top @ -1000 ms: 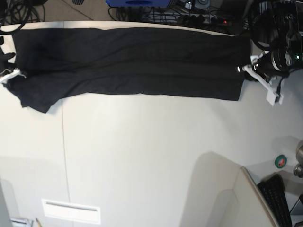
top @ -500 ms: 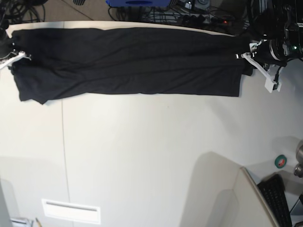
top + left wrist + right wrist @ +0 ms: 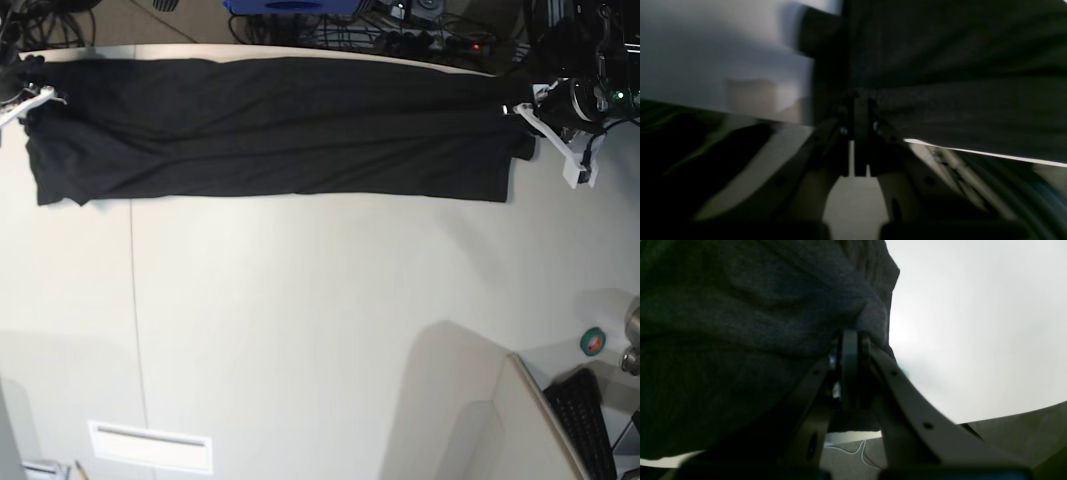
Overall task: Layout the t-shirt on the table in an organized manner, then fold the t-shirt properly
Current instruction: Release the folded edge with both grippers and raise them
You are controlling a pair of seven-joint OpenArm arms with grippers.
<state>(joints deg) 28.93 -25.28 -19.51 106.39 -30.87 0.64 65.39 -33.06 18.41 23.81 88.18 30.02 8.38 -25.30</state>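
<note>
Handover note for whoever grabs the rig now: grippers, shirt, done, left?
Left gripper: shut on the t-shirt, at its end on the base view's right.
Right gripper: shut on the t-shirt's opposite end.
T-shirt: stretched taut between both arms as a long band along the table's far edge.
Done: shirt pulled straight.
Left: lay it flat, release, make the folds.

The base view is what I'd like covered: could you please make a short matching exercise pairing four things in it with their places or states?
Things:
1. t-shirt
2. left gripper
3. right gripper
4. table

Places or states:
A. off-white, seamed surface
B. clamped on the shirt's left-hand end
C. stretched in a long dark band
D. clamped on the shirt's right-hand end

Pairs: 1-C, 2-D, 3-B, 4-A
</note>
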